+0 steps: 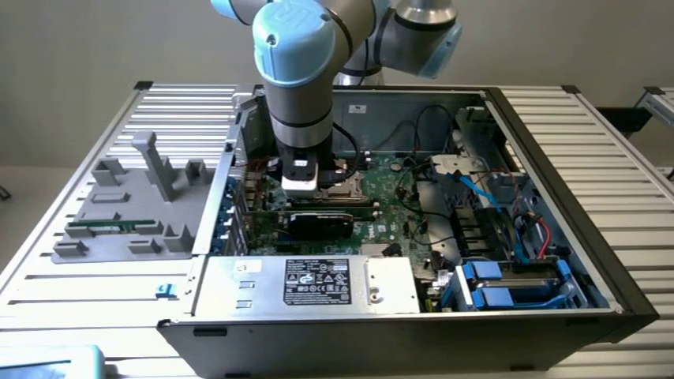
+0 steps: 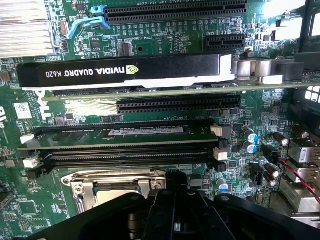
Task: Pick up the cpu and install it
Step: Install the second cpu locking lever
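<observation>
gripper (image 2: pixel 172 212): fingers closed, hovering inside case (image 1: pixel 569 237) | cpu (image 2: pixel 107 195): lying in socket (image 2: pixel 80 187) just beneath the tool, ahead of it the card (image 2: pixel 125 70) | handling: likely light, rigid, fragile underside; gripping by edges advised

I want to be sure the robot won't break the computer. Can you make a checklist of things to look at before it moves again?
1. Claw is down inside the computer case, over the CPU socket: ok.
2. Claw shut: ok.
3. Cpu held in the claw: no, it lies in its socket.
4. Socket frame free of cables: ok.
5. Graphics card sits in its slot, apart from the claw: ok.
6. Memory stick stands upright in its slot beside the socket: ok.
</observation>
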Tool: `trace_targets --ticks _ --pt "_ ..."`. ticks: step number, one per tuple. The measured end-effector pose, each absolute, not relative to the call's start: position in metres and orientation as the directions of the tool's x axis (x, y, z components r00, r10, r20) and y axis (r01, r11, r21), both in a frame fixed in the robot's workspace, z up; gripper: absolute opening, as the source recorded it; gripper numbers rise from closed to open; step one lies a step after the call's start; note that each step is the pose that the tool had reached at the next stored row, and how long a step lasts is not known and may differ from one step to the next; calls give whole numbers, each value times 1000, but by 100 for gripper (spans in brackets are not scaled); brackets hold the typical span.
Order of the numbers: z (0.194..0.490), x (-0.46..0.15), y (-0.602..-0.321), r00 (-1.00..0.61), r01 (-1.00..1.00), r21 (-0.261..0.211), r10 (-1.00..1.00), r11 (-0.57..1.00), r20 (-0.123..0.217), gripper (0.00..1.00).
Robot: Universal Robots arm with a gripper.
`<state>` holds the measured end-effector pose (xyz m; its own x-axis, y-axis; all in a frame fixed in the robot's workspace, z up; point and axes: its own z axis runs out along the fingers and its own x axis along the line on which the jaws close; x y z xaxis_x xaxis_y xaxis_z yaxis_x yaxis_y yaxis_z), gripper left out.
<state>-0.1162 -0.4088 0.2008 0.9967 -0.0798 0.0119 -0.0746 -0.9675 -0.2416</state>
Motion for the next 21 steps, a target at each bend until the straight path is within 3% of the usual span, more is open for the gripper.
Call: trace_targets --ticks 21 --pt "198 -117 -409 997 -75 -257 -80 -964 11 11"
